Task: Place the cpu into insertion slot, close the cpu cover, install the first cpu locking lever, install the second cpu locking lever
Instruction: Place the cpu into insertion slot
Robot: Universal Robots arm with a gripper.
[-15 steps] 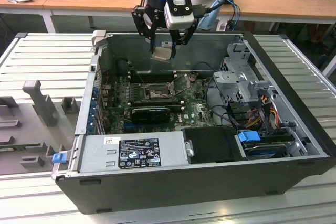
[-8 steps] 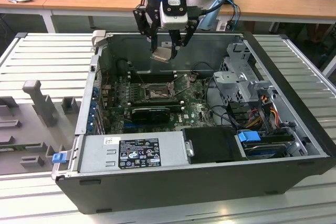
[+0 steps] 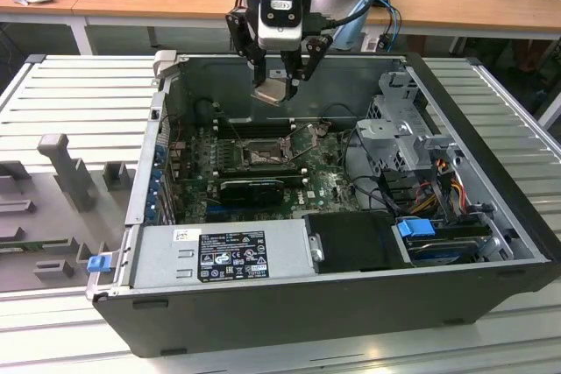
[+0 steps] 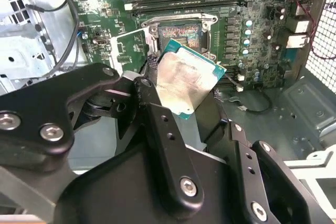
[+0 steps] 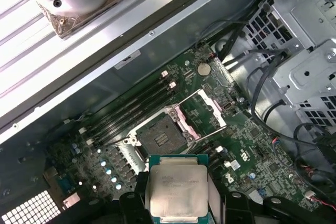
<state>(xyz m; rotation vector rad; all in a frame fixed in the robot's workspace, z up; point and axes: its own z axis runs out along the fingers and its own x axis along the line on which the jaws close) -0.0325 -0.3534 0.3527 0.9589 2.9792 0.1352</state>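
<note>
1. My pincer [image 3: 279, 83] is clenched on the cpu [image 4: 184, 80], gripping two opposite edges. The chip hangs above the open computer case [image 3: 289, 304], which lies on the table [image 3: 70, 94], and it looks somewhat tilted.
2. The insertion slot [image 5: 163, 135] lies bare near the middle of the motherboard [image 5: 247, 150], just beside the long memory slots [image 5: 131, 111]. It is well below the chip and not touching it.
3. The cpu cover [image 5: 212, 107] stands swung open at one side of the slot, so I judge the path down to be free.
4. To do this step well, I would first level the chip flat to the slot and square its edges with the dark rim.
5. Orientation matters, and the chip's corner marks and notches are too small for me to make out.
6. I judge the descent should be straight and slow, with no sideways slide, because the pin field probably bends easily.
7. The chip should settle under its own weight; pressing down would risk damage.
</note>
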